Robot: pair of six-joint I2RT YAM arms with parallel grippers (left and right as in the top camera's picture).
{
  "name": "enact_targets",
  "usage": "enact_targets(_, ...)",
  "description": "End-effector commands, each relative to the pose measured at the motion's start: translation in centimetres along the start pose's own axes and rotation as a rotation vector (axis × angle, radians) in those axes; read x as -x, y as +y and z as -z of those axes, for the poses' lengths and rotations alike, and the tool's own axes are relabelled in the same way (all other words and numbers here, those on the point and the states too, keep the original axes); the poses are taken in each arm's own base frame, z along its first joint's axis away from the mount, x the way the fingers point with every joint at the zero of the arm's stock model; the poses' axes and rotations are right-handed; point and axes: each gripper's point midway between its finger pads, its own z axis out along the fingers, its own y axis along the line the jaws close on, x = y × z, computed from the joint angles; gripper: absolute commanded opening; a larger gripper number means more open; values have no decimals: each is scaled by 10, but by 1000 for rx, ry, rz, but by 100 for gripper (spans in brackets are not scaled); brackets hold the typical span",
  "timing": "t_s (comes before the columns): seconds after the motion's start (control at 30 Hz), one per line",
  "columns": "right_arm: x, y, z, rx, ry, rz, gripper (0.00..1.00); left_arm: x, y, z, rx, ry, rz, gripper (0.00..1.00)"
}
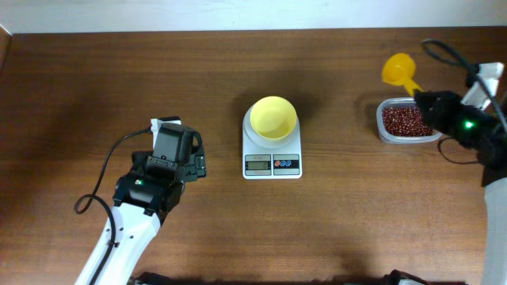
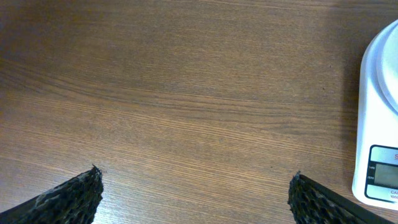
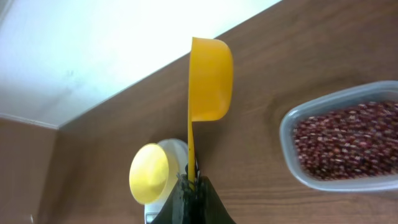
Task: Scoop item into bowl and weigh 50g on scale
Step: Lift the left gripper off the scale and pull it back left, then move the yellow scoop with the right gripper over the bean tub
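The pale yellow bowl (image 1: 273, 118) sits on the white scale (image 1: 272, 162) at mid-table, with nothing in it that I can see. Dark red-brown beans (image 1: 405, 120) fill a clear container (image 1: 388, 134) at the right. My right gripper (image 3: 191, 178) is shut on the thin handle of a yellow scoop (image 3: 209, 78), whose cup (image 1: 398, 68) hangs over the table behind the container. In the right wrist view the bowl (image 3: 149, 173) and the beans (image 3: 351, 146) both show. My left gripper (image 2: 194, 186) stands open over bare wood left of the scale (image 2: 379, 124), holding nothing.
The table's far edge meets a white wall just behind the scoop (image 1: 253, 16). A black cable (image 1: 103, 178) trails from the left arm. Brown wood lies between the scale and the container.
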Motion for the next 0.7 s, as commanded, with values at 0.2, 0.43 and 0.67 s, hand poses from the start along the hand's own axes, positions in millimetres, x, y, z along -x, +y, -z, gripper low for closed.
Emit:
enact_targets(0.2, 22, -16, 24, -14, -89, -246, 4, -1, 3, -2, 15, 3, -1, 99)
enact_targets(0.43, 22, -16, 24, -11, -89, -342, 4, -1, 3, -3, 16, 5, -2, 99)
enact_targets(0.67, 22, -18, 24, -21, -94, -343, 4, -1, 3, -3, 16, 5, -2, 99)
